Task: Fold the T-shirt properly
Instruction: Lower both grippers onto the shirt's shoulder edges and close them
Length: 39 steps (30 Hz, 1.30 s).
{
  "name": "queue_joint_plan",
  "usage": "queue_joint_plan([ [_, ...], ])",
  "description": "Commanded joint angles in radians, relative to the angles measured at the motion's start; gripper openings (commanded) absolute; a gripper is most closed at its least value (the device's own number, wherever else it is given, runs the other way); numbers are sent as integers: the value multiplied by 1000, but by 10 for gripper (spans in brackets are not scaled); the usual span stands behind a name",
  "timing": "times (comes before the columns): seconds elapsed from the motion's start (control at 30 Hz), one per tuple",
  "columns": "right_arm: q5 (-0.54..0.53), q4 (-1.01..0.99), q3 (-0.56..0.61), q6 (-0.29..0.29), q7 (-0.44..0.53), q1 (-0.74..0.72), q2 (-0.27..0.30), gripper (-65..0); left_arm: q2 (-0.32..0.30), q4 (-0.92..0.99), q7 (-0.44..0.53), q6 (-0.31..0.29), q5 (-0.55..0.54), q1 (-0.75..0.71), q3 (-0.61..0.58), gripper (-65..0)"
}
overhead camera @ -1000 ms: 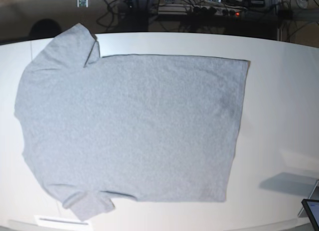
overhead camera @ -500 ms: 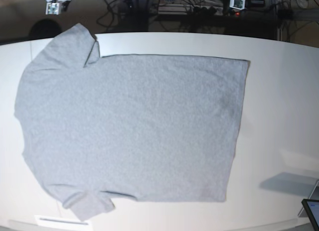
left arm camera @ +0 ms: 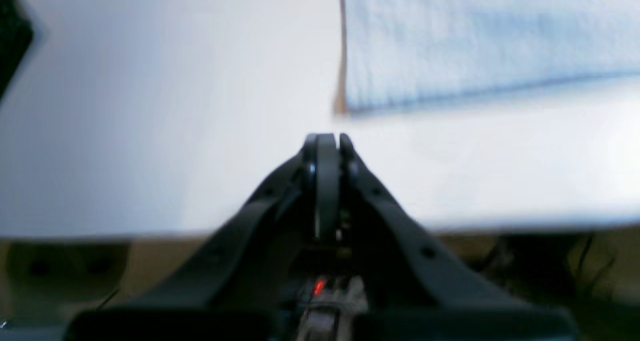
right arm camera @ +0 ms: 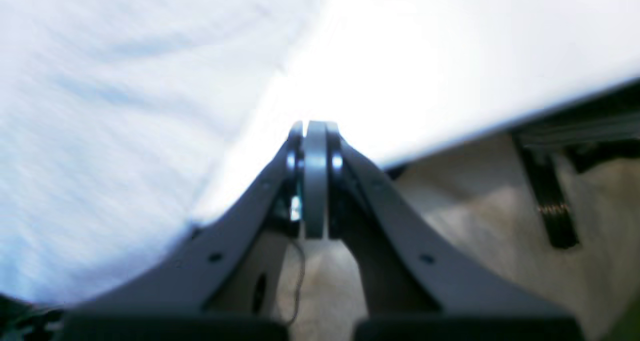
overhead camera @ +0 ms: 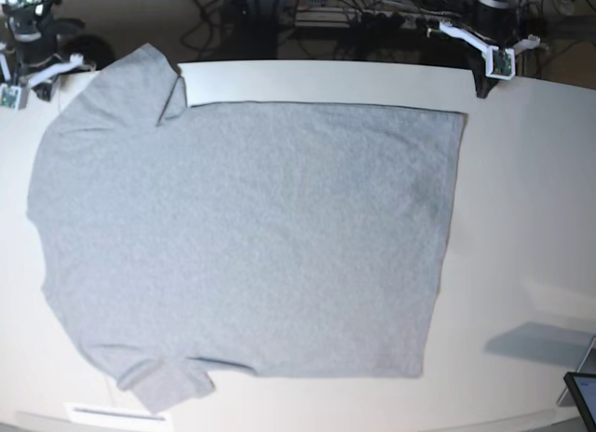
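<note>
Since the earlier base frames, both arms have come further into view and up toward the far edge of the surface: the left pincer now hangs close to the hem corner of the T-shirt, and the right pincer now sits beside the far sleeve. The T-shirt itself has not shifted.

It lies flat on the white surface, plain side up, neck end toward the right arm and hem toward the left arm. Both sleeves are spread, the near one slightly bunched at its cuff.

In the wrist views the left pincer is pressed together, above bare surface just short of the hem corner. The right pincer is also pressed together, over the strip of surface beside the cloth. Neither holds anything.

My judgement: the step in hand is the approach for the 1st fold. To do it well, each pincer should spread before it goes down, then take only the far edge of the cloth, both layers together, 1 at the hem corner and 1 at the shoulder. The 2 arms should lift together and evenly, so that the fold line stays straight and the body does not drag or wrinkle.
</note>
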<state>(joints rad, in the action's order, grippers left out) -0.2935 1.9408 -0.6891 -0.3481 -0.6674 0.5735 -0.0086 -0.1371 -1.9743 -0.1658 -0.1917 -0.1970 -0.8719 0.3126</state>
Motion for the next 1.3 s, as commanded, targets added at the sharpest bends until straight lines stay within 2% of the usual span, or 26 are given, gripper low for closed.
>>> queue_joint_plan([
  [0.0,-5,18,-36,-7,-2,-42,17,-649,-6,-20,1,-15,-38,0,33,-650],
  [0.07,-5,18,-83,-42,-104,-120,29,-647,-6,-20,-50,-71,-137,36,98,-650],
  [0.13,-5,18,-116,-72,-205,-182,52,-647,-9,-20,-120,-98,-216,73,165,-650],
  [0.23,-6,19,-145,-101,-285,-229,66,-640,-9,-16,-174,-180,-243,98,228,-650],
  [0.3,-9,19,-174,-145,-315,-254,58,-576,-9,-15,-183,-234,-241,109,248,-650],
  [0.4,-11,19,-208,-227,-384,-274,57,-470,-8,-15,-183,-251,-241,109,256,-650],
  [0.53,-11,18,-274,-350,-481,-315,37,-454,-9,-12,-182,-253,-241,109,260,-650],
  [0.73,-11,-24,-366,-350,-664,-399,39,-453,-9,-10,-182,-272,-241,112,260,-650],
  [1.1,-9,21,-334,-350,-667,-381,42,-447,-6,10,-182,-272,-239,112,256,-650],
  [1.13,-9,21,-321,-350,-667,-381,42,-422,-6,10,-182,-272,-239,112,256,-650],
  [1.17,-9,22,-315,-350,-667,-381,42,-370,-6,10,-182,-272,-239,112,256,-650],
  [1.27,-11,24,-310,-350,-667,-381,39,-152,-6,11,-182,-272,-239,112,254,-650],
])
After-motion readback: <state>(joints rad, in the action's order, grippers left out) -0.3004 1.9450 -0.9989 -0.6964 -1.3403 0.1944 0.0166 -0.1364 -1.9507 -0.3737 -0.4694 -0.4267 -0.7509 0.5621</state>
